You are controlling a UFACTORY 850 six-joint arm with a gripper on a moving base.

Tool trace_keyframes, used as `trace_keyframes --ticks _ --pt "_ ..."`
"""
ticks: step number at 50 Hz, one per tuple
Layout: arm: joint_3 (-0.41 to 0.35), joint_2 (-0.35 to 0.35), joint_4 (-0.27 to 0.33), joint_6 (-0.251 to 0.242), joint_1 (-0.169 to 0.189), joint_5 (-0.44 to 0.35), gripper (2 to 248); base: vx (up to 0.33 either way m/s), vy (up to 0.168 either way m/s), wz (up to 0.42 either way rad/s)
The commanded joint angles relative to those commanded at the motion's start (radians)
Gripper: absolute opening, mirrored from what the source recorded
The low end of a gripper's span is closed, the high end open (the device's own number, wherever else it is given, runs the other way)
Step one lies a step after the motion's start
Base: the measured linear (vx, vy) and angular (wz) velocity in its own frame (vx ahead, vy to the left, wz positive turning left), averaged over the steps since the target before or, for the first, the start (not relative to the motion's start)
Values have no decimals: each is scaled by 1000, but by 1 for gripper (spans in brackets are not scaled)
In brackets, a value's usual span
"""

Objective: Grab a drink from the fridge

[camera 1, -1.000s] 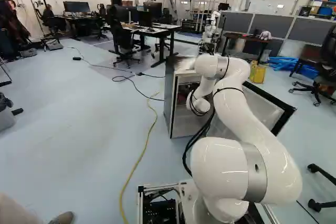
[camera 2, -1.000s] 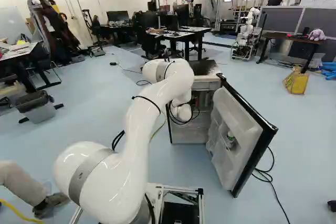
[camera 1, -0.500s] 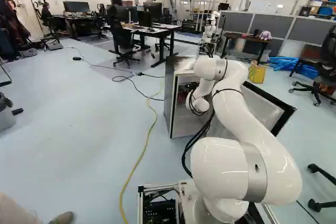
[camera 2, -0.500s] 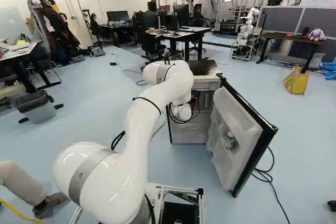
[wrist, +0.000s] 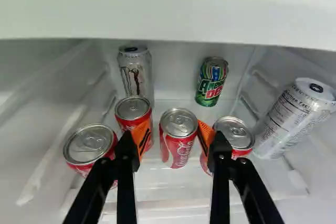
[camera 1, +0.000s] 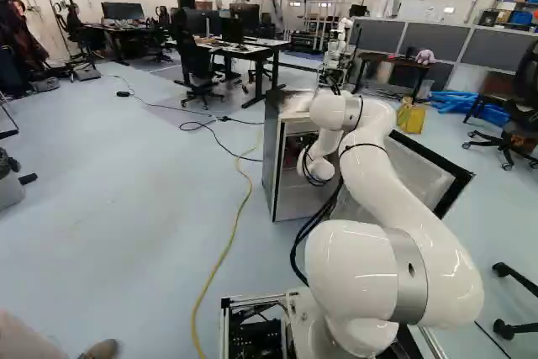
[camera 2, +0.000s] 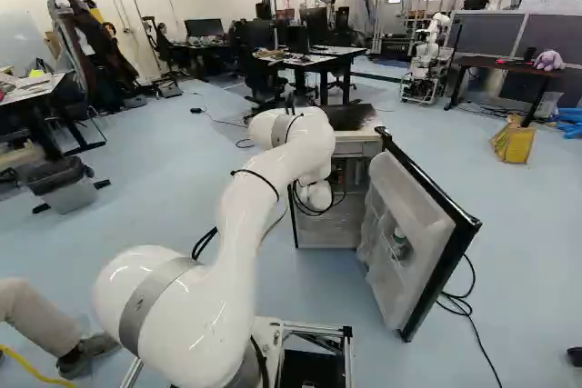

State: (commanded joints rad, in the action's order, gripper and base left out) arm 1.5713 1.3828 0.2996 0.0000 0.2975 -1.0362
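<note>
Well, nearest me, my white arm (camera 2: 232,233) reaches into the fridge (camera 1: 271,157), its door (camera 2: 414,238) swung open alongside. Inside, my claw (wrist: 174,134) stands wide, one red can (wrist: 177,142) between its fingertips; I can't tell whether either pad touches it. More red cans (wrist: 86,153) stand around the fingers, with a tall white can (wrist: 294,121) near one wall. Further back sit a silver can (wrist: 136,77) and a green can (wrist: 211,85). Far beyond, I see another robot (camera 2: 426,56).

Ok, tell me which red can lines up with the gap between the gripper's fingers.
The red can seen between the open gripper's orange pads; its fingers partly hide the other three red cans.
</note>
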Motion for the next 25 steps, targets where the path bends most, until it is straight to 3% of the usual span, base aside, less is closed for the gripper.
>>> trace_keyframes --ticks 25 --pt "1 1 0 0 0 0 143 0 0 0"
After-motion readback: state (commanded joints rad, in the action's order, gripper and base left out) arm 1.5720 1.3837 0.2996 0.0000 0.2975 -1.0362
